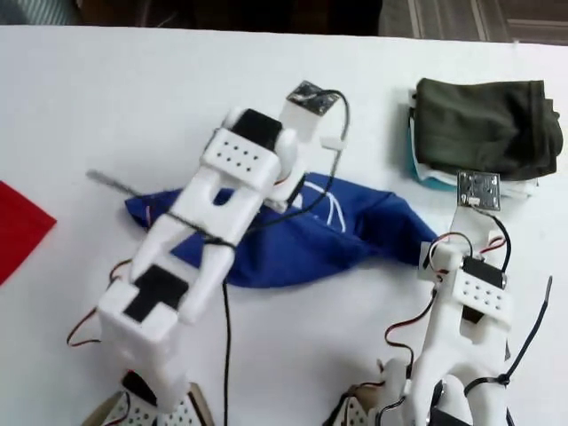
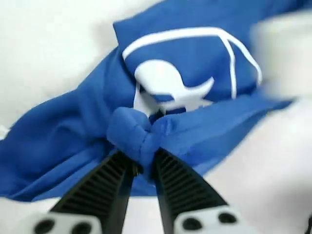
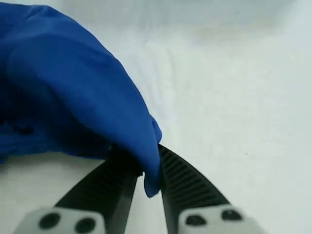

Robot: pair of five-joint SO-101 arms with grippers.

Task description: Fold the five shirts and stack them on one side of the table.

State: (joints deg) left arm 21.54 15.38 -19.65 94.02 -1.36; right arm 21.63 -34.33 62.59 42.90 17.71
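A piece of red cloth (image 1: 18, 226) lies flat at the edge of the white counter (image 1: 115, 106), well apart from the left fingers (image 2: 109, 183) on their outer side. Those left fingers are drawn almost together, pinching a bunched fold of the blue shirt (image 1: 293, 240) between their ribbed black pads. Just beyond the pinched fold, the shirt's white print (image 2: 165, 85) faces up. More blue fabric spreads away to either side of the fingers.

The blue shirt lies in a long, rumpled band across the middle of the counter, spanning the stretch between the two sets of fingers. The left arm lies over one half of it.

The right fingers (image 3: 187, 183) are likewise closed to a narrow gap, gripping the tapered end of the blue shirt. A corner of fabric hangs down between them, and the bulk of the shirt rises to their inner side. Bare counter lies past them.

Beyond the right fingers, near the counter's far edge, sits a stack (image 1: 417, 169) of folded shirts. A dark green shirt (image 1: 484, 124) lies on top, with paler layers showing beneath it.
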